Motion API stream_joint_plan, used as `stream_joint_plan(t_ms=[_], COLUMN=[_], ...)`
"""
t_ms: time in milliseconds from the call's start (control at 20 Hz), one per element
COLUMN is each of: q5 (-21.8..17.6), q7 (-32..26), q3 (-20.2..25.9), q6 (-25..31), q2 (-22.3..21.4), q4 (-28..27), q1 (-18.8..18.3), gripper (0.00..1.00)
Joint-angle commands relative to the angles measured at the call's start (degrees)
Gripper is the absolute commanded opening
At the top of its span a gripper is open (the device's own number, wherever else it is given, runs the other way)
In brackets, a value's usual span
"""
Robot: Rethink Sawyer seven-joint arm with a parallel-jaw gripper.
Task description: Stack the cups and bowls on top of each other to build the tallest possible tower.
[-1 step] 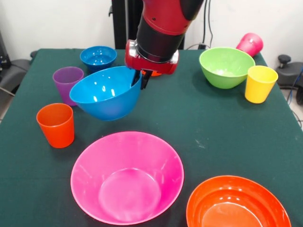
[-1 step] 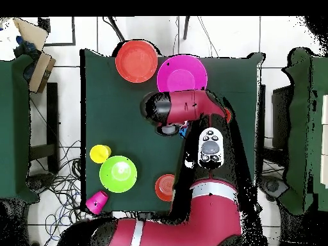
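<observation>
My gripper [image 1: 142, 79] is shut on the right rim of the medium blue bowl [image 1: 106, 94], which hangs tilted just above the cloth, one finger inside the rim and one outside. Left of it stand the purple cup [image 1: 67, 81] and the orange cup [image 1: 57, 124], with the small blue bowl [image 1: 98, 56] behind them. The very large pink bowl [image 1: 127, 176] and the large orange bowl [image 1: 236, 203] sit at the near edge. On the right are the lime green bowl [image 1: 226, 66] and the yellow cup [image 1: 260, 82], and the magenta cup [image 1: 250, 44] lies on its side. A small orange bowl [image 2: 165, 187] shows from overhead.
The green cloth table [image 1: 222, 127] has an open stretch in its middle right. In the overhead view my arm [image 2: 205, 147] covers the blue bowls and the cups beside them. Other tables and cables surround this one.
</observation>
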Motion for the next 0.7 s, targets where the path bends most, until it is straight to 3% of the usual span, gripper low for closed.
stream_joint_plan(t_ms=[50, 700], q5=[0.3, 1.2], q7=[-6.3, -5.8], q3=[6.7, 8.3], q6=[5.2, 5.8], q2=[2.6, 1.6], q4=[-2.9, -1.9], q1=[-1.3, -3.2], gripper=[0.00, 0.00])
